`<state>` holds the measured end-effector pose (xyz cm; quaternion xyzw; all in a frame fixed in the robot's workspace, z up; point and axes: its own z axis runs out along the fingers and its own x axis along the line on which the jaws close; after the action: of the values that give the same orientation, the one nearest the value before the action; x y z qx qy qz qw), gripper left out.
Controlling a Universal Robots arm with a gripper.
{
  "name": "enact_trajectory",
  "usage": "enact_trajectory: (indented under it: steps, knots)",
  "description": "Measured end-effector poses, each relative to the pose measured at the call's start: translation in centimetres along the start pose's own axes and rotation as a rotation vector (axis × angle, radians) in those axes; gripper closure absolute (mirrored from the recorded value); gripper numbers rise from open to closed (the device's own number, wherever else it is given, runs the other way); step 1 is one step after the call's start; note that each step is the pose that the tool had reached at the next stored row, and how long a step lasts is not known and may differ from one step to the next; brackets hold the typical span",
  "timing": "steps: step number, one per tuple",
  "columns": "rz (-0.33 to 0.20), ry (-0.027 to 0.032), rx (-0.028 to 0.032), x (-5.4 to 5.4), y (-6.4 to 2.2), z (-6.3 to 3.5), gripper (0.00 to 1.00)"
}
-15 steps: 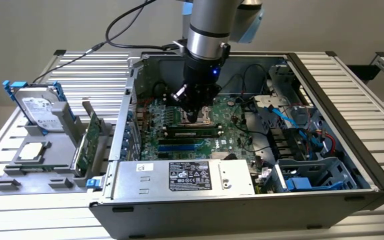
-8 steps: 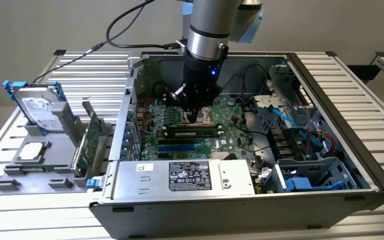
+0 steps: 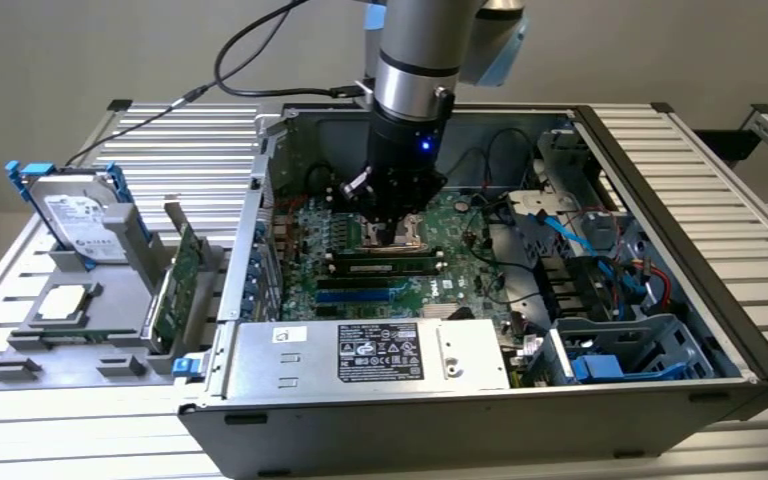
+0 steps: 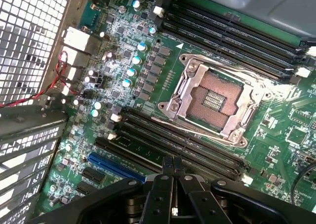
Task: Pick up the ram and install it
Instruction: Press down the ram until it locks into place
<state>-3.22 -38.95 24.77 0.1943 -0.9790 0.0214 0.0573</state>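
- Your black two-fingered pincer (image 3: 387,222) hangs low inside the open grey computer case (image 3: 704,330), just above the green motherboard (image 3: 458,265); its fingers are pressed together and hold nothing you can see.
- In the wrist view the closed pincer (image 4: 171,166) points at the bank of long black memory slots (image 4: 182,145) beside the silver processor socket (image 4: 210,103), whose metal frame is shut over bare contact pins.
- The ram, a thin green stick with dark chips (image 3: 384,266), already sits in a slot on the motherboard, just in front of the pincer as the exterior view shows it.
- A second bank of black slots (image 4: 237,34) runs along the far side of the socket.
- Room is tight: the case's perforated wall (image 4: 29,41) with a red wire stands close on one side, and blue and black cables (image 3: 564,235) crowd the exterior view's right.
- The silver power supply box (image 3: 371,355) closes off the near edge of the board.
- Outside the case, on the slatted metal bench (image 3: 37,440), a grey holder (image 3: 71,345) carries a hard drive (image 3: 80,222), a square silver chip (image 3: 64,305) and a large green expansion card (image 3: 177,290) standing on edge.
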Motion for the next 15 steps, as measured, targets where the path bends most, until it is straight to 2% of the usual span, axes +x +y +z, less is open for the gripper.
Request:
enact_trajectory:
  steps: [2,4,15]
  knots:
    - [0.015,-0.0051,0.0008,0.0,0.0,0.0,0.89]
    - [0.036,-0.0072,-0.0001,0.0,0.0,0.0,0.89]
    - [0.176,-0.0104,-0.0115,0.0,0.0,0.0,0.89]
